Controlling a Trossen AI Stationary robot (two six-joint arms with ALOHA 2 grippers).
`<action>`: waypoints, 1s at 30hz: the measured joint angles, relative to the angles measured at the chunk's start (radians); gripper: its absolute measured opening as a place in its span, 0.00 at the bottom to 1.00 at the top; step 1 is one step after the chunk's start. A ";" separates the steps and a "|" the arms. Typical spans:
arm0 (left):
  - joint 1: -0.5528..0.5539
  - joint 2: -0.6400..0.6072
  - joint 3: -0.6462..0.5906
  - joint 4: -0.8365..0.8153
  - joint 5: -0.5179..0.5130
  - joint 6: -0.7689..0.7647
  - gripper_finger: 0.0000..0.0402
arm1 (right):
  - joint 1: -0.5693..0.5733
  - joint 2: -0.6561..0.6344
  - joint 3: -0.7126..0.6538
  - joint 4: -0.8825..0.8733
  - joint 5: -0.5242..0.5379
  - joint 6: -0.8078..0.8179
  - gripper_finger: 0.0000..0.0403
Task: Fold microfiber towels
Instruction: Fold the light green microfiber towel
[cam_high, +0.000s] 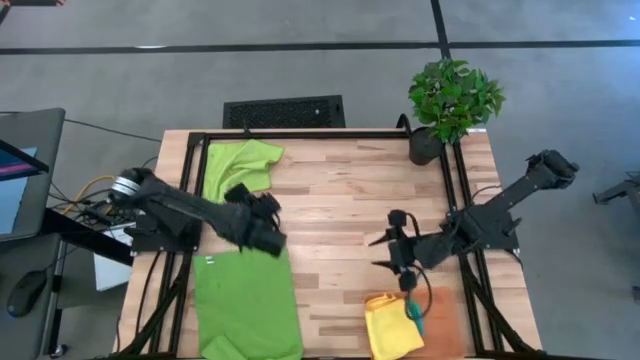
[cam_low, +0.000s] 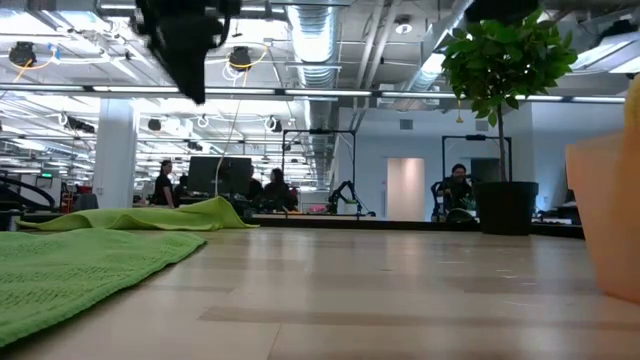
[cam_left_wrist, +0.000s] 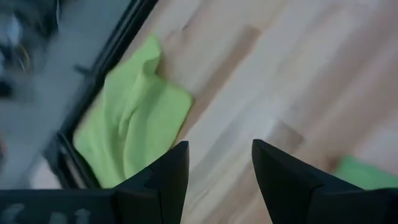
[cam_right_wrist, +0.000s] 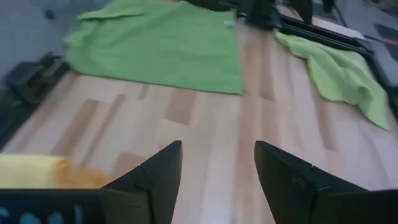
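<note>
Your left gripper hangs over the wood with its fingers apart and nothing between them — from above it sits between the crumpled lime towel at the table's far left corner and the flat lime towel spread toward the near edge, whose far edge lies just under the gripper. The right gripper moves over the right half of the table, fingers spread and empty, with the folded yellow towel near it in the orange bin. At table height, the flat lime towel lies low in front and the crumpled one humps up behind. Through the left wrist camera, the crumpled lime towel lies off to the left of the parted fingers against the table's frame. Your left arm is clearly the nearer one for either lime towel.
</note>
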 joint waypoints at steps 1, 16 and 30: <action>0.035 -0.034 -0.052 0.046 0.008 -0.018 0.42 | -0.021 0.000 0.000 0.000 0.001 0.000 0.56; 0.478 -0.137 -0.474 0.647 0.187 0.206 0.42 | -0.274 0.000 0.000 0.000 -0.008 0.001 0.56; 0.549 -0.115 -0.539 0.915 0.227 0.351 0.42 | -0.344 0.000 0.032 0.007 -0.010 0.001 0.56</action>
